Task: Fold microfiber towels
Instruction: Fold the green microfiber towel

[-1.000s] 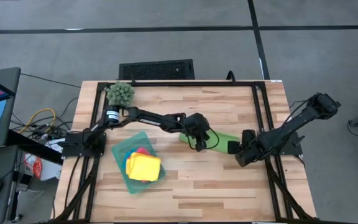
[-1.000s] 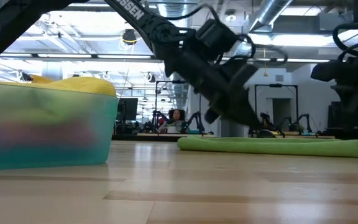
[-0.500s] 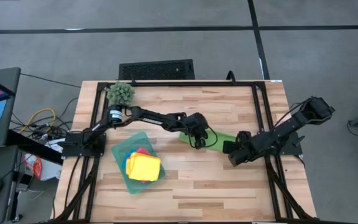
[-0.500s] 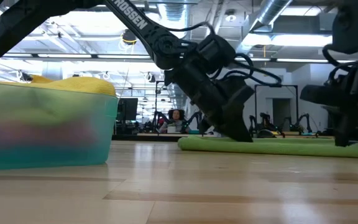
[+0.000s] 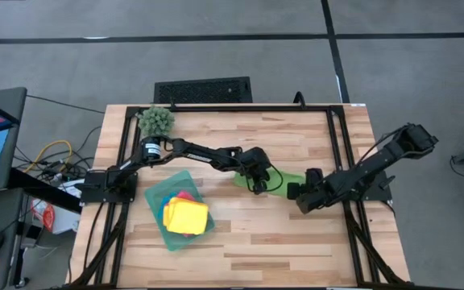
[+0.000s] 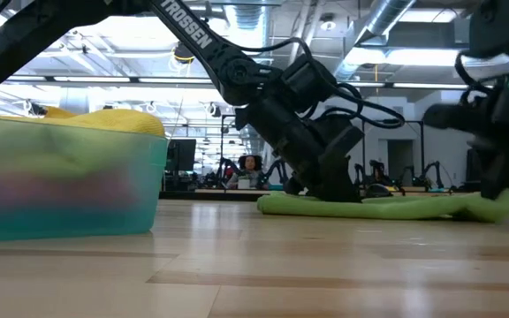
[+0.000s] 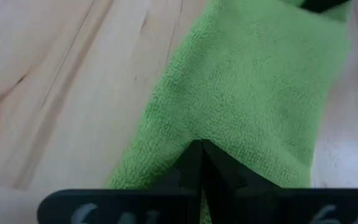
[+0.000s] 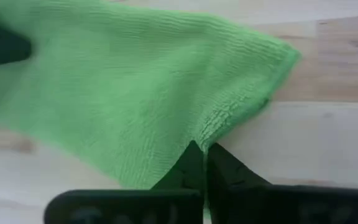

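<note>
A green towel (image 5: 279, 179) lies as a long folded strip at the middle of the table, flat on the wood (image 6: 387, 208). My left gripper (image 5: 256, 184) is shut and stands on the strip's left part (image 7: 201, 149). My right gripper (image 5: 295, 192) is shut on the strip's right end (image 8: 201, 152). Yellow (image 5: 186, 216), pink and blue towels lie stacked in a teal tray (image 5: 158, 196). My left gripper presses down on the green towel's upper face (image 7: 229, 118) with its shut fingers, slanting down from the table's left. The towel lies flat on the table under them. My right gripper pinches the towel's edge (image 8: 219, 127) near a corner (image 8: 291, 57) between its two fingers, coming steeply from above. The cloth puckers at the fingertips; one layer or several, I cannot tell. That end (image 6: 493, 207) is humped a little; the strip beyond lies on the table.
The teal tray (image 6: 69, 199) stands near the front left. A spiky green ball plant (image 5: 156, 121) sits at the far left corner. Black frame rails (image 5: 338, 153) run along the table's left and right sides. Bare wood lies in front of the towel.
My left gripper, shut throughout, has sunk onto the green towel. My right gripper has gone down and toward the table's left onto the towel's right end and has shut on it. That end now humps up slightly, while the strip's left part stays flat.
</note>
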Robot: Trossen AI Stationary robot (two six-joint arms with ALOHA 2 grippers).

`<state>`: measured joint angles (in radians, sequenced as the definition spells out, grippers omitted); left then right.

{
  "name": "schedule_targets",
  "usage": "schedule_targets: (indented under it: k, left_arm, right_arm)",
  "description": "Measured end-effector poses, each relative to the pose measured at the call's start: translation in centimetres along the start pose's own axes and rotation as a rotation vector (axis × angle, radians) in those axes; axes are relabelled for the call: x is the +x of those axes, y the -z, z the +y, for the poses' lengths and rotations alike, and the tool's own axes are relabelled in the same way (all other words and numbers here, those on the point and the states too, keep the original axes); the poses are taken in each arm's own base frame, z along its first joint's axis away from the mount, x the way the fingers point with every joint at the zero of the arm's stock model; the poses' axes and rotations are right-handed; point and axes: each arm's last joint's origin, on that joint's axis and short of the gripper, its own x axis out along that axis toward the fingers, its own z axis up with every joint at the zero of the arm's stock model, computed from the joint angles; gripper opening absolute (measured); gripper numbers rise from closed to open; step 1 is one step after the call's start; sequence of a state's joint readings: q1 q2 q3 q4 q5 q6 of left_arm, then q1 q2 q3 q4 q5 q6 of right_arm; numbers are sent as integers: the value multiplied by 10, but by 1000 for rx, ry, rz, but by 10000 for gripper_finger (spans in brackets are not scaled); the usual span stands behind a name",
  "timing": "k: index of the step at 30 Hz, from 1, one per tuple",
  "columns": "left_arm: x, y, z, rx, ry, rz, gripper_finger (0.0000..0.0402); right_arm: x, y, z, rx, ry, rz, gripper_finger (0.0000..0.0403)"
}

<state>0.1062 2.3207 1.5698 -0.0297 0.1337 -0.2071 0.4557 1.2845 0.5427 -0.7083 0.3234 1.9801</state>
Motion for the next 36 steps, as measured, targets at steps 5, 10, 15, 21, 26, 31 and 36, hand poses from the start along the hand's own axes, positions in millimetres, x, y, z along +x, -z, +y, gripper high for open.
schedule_targets:
  k: [5,10,15,21,26,31,36]
  left_arm:
    - [0,1,0,-17,11,5,0]
    - [1,0,0,-21,14,5,0]
    - [-3,-11,-6,-29,66,46,0]
    - [-28,-38,-11,35,29,181,0]
    - [-55,-51,-11,47,-3,357,0]
    - [-97,-49,-12,82,-72,543,0]
    - [-99,-29,-5,70,-117,509,0]
  right_arm:
    - [-21,-4,15,-39,-123,-40,27]
    - [-35,-13,35,-111,-190,-83,12]
    - [-31,-21,59,-201,-270,-102,23]
    - [-30,-29,75,-267,-288,-121,24]
    - [-32,-30,79,-304,-306,-123,22]
    - [-33,-27,78,-317,-312,-117,26]
    - [-34,-24,79,-327,-328,-114,23]
